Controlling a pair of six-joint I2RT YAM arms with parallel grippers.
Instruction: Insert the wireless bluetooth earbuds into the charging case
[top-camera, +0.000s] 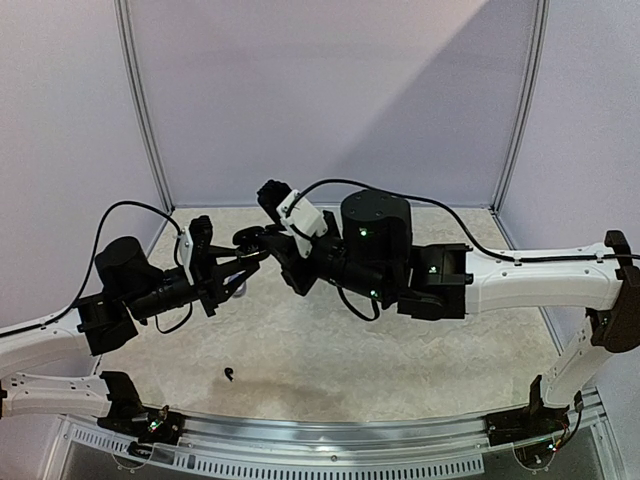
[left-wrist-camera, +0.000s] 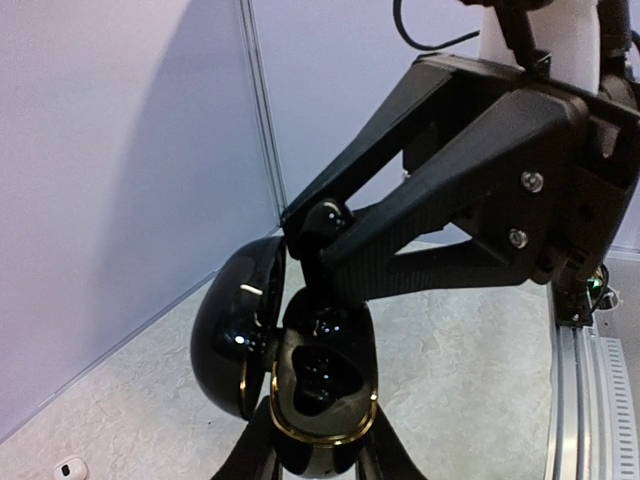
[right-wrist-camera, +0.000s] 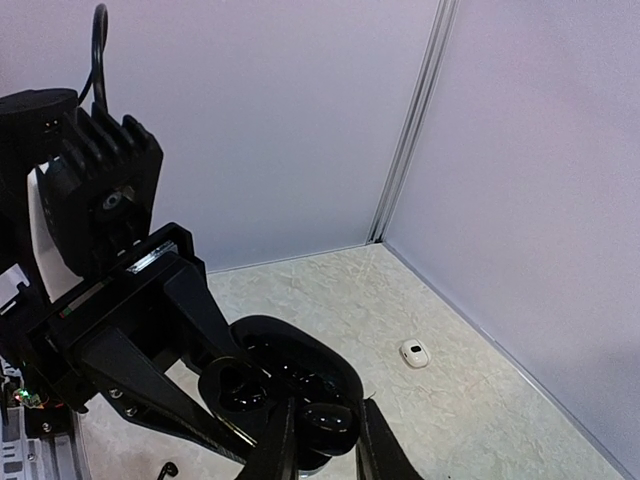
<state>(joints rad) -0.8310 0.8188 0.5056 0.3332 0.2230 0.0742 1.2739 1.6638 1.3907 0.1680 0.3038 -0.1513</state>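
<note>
My left gripper (left-wrist-camera: 322, 445) is shut on the black charging case (left-wrist-camera: 325, 385), held above the table with its gold rim showing. The case's lid (left-wrist-camera: 232, 335) hangs open to the left. My right gripper (right-wrist-camera: 328, 445) is shut on a black earbud (right-wrist-camera: 332, 425) and holds it at the top of the open case (right-wrist-camera: 285, 360). In the top view both grippers meet at mid-table, left gripper (top-camera: 243, 262) and right gripper (top-camera: 265, 243). Another black earbud (top-camera: 230, 375) lies on the table near the front. A small white thing (right-wrist-camera: 414, 353) lies on the mat, well in from the left wall.
Lilac walls close in the mat on three sides, with a corner post (right-wrist-camera: 415, 120) at the back. A metal rail (top-camera: 330, 440) runs along the near edge. The white thing (left-wrist-camera: 68, 467) lies well away from the wall's foot.
</note>
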